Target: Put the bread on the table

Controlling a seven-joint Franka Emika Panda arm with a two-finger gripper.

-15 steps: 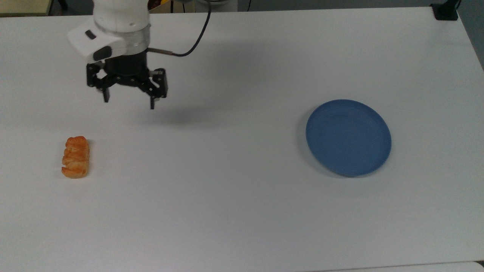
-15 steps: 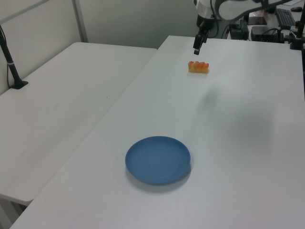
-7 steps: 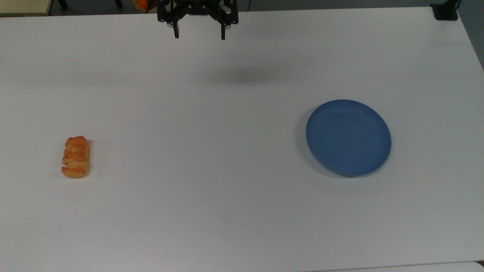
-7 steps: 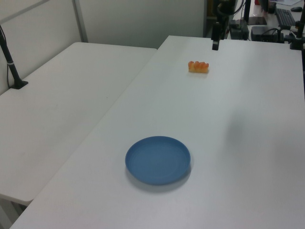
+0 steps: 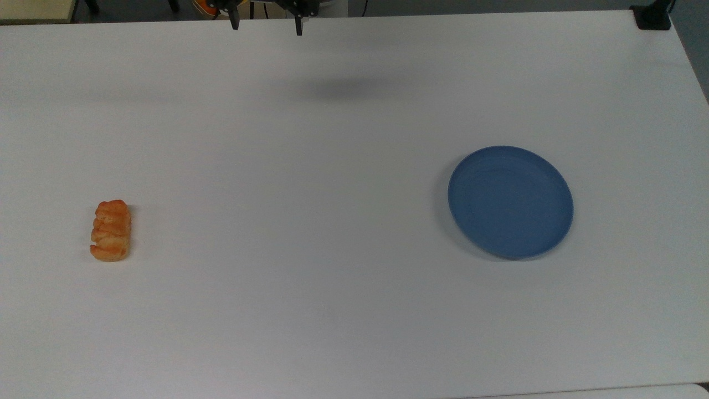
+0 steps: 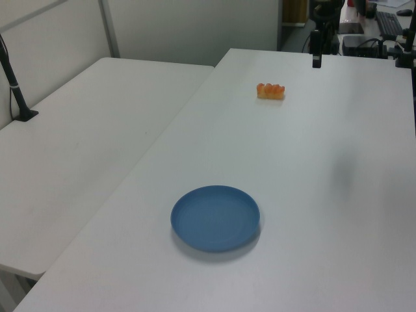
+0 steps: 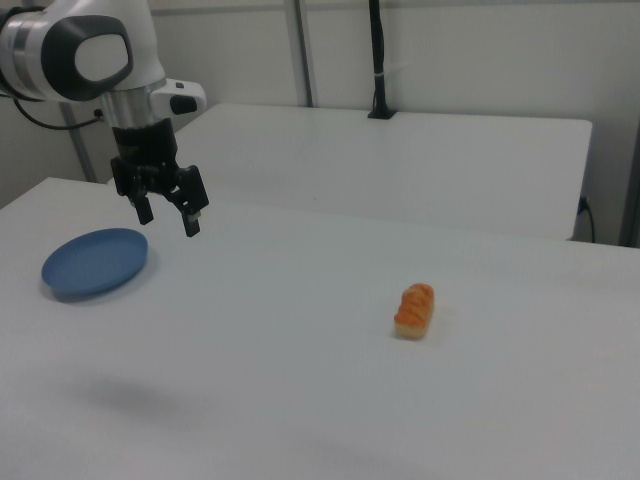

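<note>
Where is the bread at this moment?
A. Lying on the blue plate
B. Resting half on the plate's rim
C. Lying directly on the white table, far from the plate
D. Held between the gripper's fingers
C. The bread lies on the bare table, well apart from the blue plate; the gripper hangs open and empty above the table.
</note>
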